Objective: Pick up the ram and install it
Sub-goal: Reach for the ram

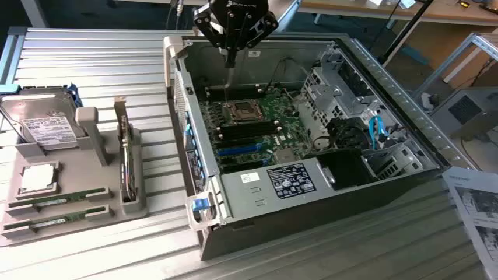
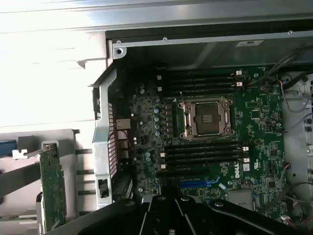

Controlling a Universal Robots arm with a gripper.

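Two green ram sticks lie flat in the grey holder tray at the exterior view's left, one just behind the other. My gripper hangs over the back of the open computer case, far from both sticks, above the motherboard. Its fingers are shut together with nothing visible between them. In the wrist view the gripper looks down on the bare processor socket. Dark memory slots run on one side of the socket and on the other.
The tray also holds a hard drive, a square silver processor chip and an upright expansion card. Drive cages and cables crowd the case at the exterior view's right. A printed sheet lies on the table.
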